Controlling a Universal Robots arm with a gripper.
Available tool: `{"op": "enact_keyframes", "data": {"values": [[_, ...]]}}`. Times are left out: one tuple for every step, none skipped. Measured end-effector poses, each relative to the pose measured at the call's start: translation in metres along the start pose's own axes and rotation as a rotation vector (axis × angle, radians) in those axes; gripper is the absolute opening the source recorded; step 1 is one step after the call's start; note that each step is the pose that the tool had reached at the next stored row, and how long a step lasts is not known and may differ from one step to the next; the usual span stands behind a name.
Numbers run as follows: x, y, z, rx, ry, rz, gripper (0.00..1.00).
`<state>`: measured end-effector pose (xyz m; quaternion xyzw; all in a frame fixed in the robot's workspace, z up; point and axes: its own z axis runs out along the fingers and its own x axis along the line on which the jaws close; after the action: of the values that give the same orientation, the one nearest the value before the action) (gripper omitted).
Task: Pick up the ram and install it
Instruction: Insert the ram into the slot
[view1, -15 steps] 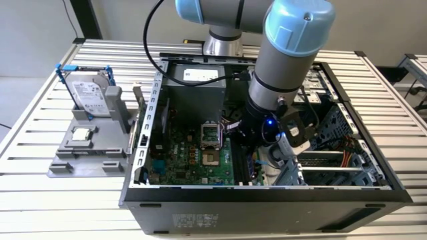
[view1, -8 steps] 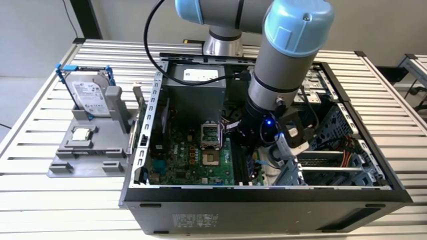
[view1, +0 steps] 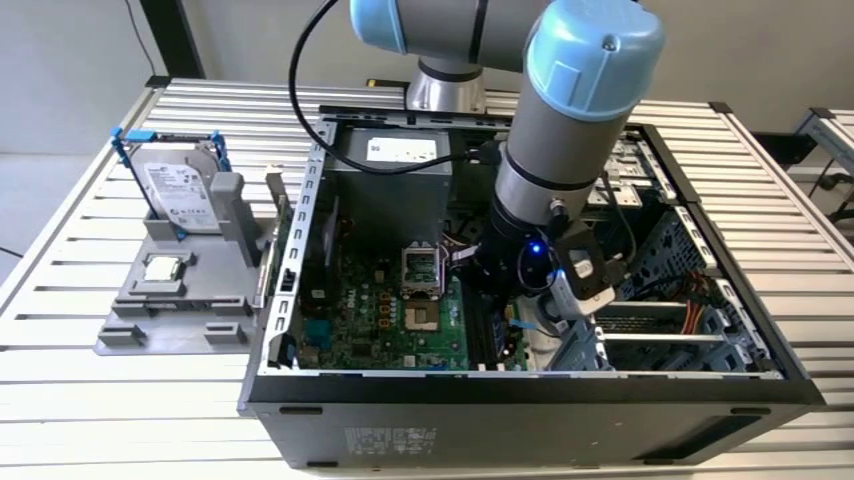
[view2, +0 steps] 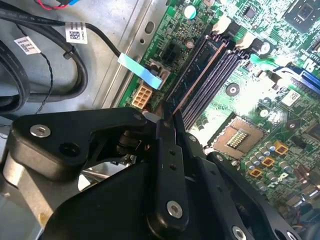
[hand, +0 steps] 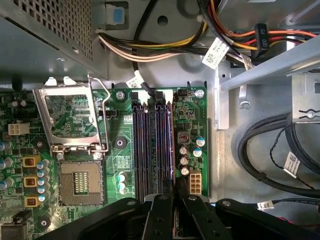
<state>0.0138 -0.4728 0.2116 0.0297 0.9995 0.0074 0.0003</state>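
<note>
Black two-finger gripper (hand: 172, 200) inside open case, closed on thin dark-edged ram (hand: 170, 145) stick standing in outermost motherboard slot directly beneath fingertips

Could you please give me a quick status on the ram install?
Gripper shut on the ram, inside the case. Ram edge-on at the memory slots, outermost side; seating unclear. Cables off to the side.

Exterior view set high, angled down on open black computer case (view1: 534, 385); green motherboard (hand: 120, 125) seen close in both wrist views.
</note>
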Motion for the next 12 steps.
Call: {"op": "enact_keyframes", "data": {"values": [[0.0000,0.0000,0.0001,-0.0001,0.0000,0.000,0.00],[0.0000,0.0000,0.0002,0.0000,0.0000,0.000,0.00],[-0.0001,0.0005,0.0009,-0.0027,-0.0004,0.000,0.00],[-0.0001,0.0004,0.0010,-0.0017,-0.0003,0.000,1.00],[-0.0001,0.0003,0.0009,-0.0010,-0.0002,0.000,1.00],[0.0000,0.0000,-0.0001,0.0002,0.0000,0.000,1.00],[0.0000,0.0001,-0.0020,-0.0001,0.0000,0.000,1.00],[0.0000,0.0001,-0.0052,0.0000,0.0000,0.000,1.00],[0.0000,0.0002,-0.0090,-0.0003,-0.0001,0.000,1.00],[0.0000,0.0002,-0.0135,0.0000,0.0000,0.000,1.00],[0.0000,0.0003,-0.0173,-0.0003,0.0000,0.000,1.00],[0.0000,0.0003,-0.0211,0.0000,0.0000,0.000,1.00]]}}
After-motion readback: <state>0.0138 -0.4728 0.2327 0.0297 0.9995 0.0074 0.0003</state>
